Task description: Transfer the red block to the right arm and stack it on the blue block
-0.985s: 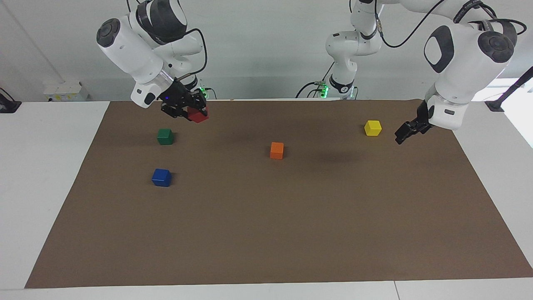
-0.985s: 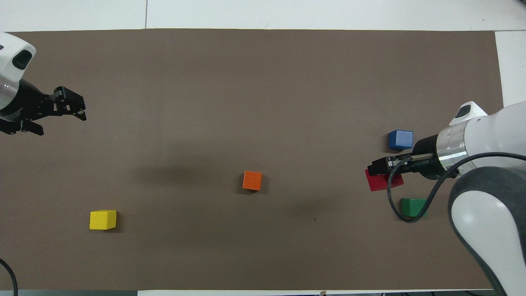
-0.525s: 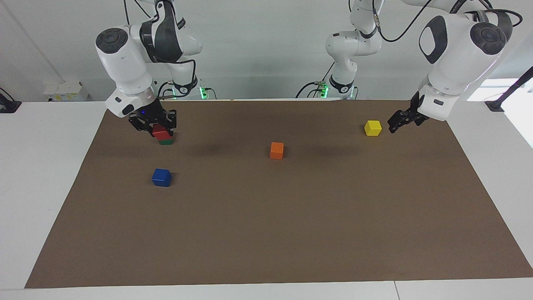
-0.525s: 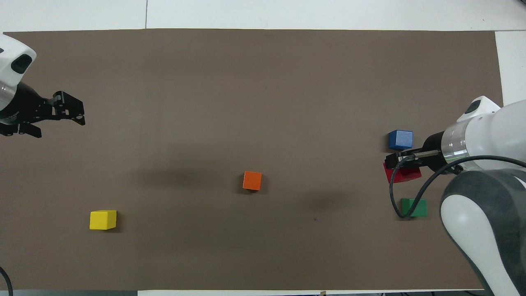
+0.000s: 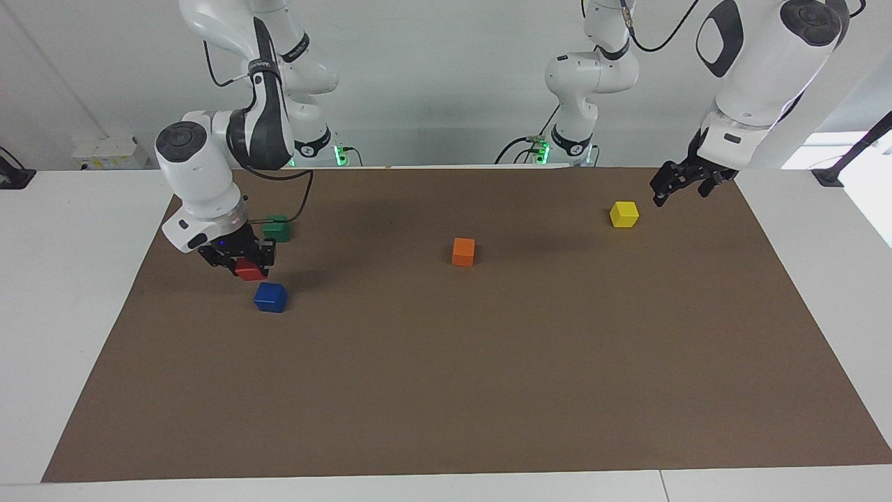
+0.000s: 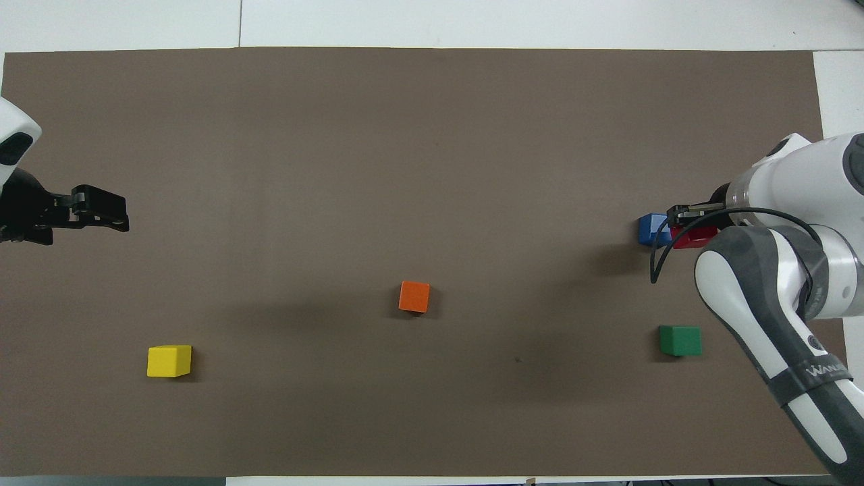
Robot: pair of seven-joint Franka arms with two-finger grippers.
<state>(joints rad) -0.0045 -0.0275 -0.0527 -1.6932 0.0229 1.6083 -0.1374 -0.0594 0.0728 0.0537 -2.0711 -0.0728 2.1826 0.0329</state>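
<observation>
**Red cube held beside blue cube**

At the facing view's middle left, the small matte red block [image 5: 249,269] is being clamped by the right gripper [image 5: 240,259], just beside the small deep blue block [image 5: 270,297]. At upper right, the left gripper [image 5: 679,183] is being held with fingers apart over the brown mat [image 5: 488,362].

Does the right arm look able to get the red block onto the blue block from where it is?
Probably yes: the right gripper holds the red block beside the blue block, whose top is bare.
</observation>
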